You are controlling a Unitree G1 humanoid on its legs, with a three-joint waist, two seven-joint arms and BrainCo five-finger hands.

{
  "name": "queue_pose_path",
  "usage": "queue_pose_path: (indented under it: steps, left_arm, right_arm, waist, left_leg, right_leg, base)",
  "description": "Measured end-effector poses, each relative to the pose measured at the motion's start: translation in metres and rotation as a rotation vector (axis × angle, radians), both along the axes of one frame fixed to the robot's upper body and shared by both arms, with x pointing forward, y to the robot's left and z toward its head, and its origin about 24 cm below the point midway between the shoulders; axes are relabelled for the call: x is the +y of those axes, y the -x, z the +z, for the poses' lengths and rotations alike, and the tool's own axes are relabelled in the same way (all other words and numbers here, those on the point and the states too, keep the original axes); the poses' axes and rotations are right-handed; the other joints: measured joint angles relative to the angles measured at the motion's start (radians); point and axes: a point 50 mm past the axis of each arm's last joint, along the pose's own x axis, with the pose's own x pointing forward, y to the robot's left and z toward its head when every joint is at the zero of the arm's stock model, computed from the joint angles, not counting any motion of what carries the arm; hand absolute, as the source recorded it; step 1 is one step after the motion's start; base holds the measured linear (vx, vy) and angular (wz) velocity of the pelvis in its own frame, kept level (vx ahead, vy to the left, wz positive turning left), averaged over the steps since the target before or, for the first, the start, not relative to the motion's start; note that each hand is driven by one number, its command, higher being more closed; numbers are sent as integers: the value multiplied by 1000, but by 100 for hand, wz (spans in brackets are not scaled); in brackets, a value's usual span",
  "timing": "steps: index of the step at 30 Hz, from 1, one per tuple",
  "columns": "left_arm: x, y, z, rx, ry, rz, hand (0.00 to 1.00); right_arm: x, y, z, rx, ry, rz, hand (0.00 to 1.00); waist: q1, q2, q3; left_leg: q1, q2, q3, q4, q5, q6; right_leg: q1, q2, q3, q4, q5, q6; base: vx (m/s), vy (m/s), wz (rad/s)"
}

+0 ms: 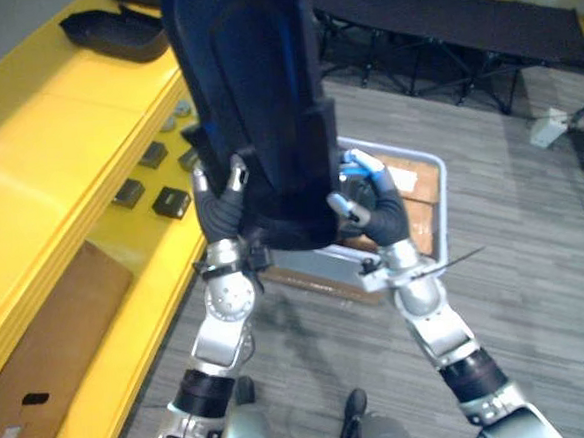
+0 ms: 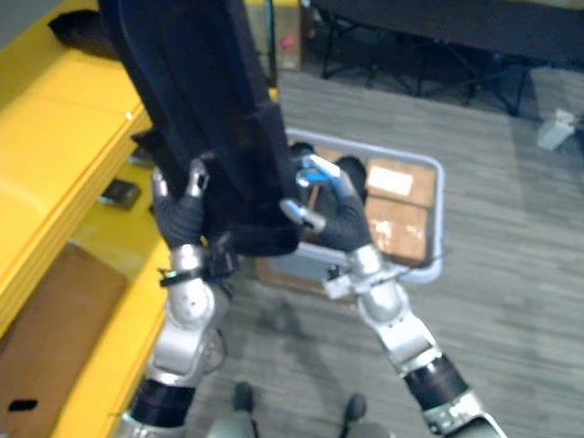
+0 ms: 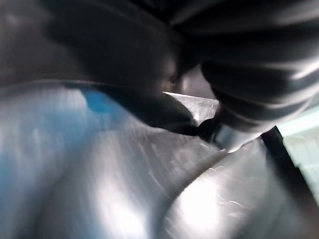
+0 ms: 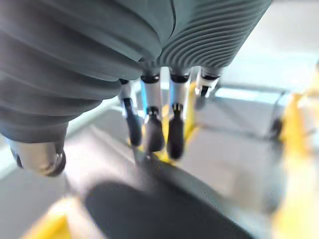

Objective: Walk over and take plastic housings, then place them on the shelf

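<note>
Housing (image 1: pixel 253 91) seemingly between shelf (image 1: pixel 75 124) and crate (image 1: pixel 440 184)

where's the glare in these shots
Left eye view: pale sheen on the shelf top; the dark housing, gripped by left hand, reflects little. Left wrist view: bright highlights on a glossy surface, likely the housing. Right wrist view: bright backlight behind the fingers.
</note>
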Motion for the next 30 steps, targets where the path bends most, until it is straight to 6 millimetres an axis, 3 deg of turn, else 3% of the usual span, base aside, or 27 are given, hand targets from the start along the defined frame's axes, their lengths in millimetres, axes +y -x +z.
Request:
queue_pose_path:
  steps: [5, 10, 17, 22, 25, 27, 30]
  left_arm:
    - [22, -1, -31, 142, -56, 162, 100]
    - [49, 6, -74, 337, -52, 300, 100]
    - [97, 34, -109, 471, -29, 522, 100]
    - [107, 43, -115, 486, -30, 573, 100]
    - [121, 52, -115, 457, -3, 652, 100]
    - [141, 67, -111, 408, 28, 760, 100]
    - [152, 89, -94, 274, 56, 852, 100]
  right_arm:
    - [-35, 5, 23, -82, -103, -8, 0]
    - [-69, 5, 19, -31, -169, -106, 0]
    - [-112, 18, 7, 19, -182, -248, 0]
    - [-117, 21, 0, 48, -187, -287, 0]
    - [-135, 24, -6, 98, -241, -396, 0]
    - [-159, 28, -27, 224, -275, -517, 0]
    - [-187, 43, -87, 521, -384, -669, 0]
  waist:
    - [-13, -30, -21]
    - [-23, -56, -63]
    - [-38, -30, -124]
    - [-44, -10, -160]
    - [-54, -1, -167]
    - [-63, -3, -174]
    - [-65, -8, -180]
  left_leg:
    - [22, 5, 21, -7, -2, -8]
    - [66, 1, 37, -51, -2, -10]
    - [124, -11, 70, -115, 7, -9]
    - [152, -17, 75, -170, 20, -9]
    - [162, -18, 75, -196, 36, -7]
    - [160, -18, 75, -196, 39, -5]
    - [158, -19, 76, -194, 41, -8]
  right_leg:
    - [16, 8, 20, -27, 23, 12]
    - [47, 10, 24, -56, 30, 15]
    - [68, 2, 54, -64, 34, 22]
    - [73, 0, 59, -71, 24, 36]
    - [74, 1, 57, -73, 20, 41]
    - [73, 1, 57, -76, 21, 41]
    - [72, 1, 58, -79, 21, 41]
  base:
    - [38, 3, -13]
    - [55, 2, -5]
    - [30, 12, -9]
    - [-13, 4, -1]
    - [-3, -4, 2]
    - [16, -1, 0]
    - [40, -1, 0]
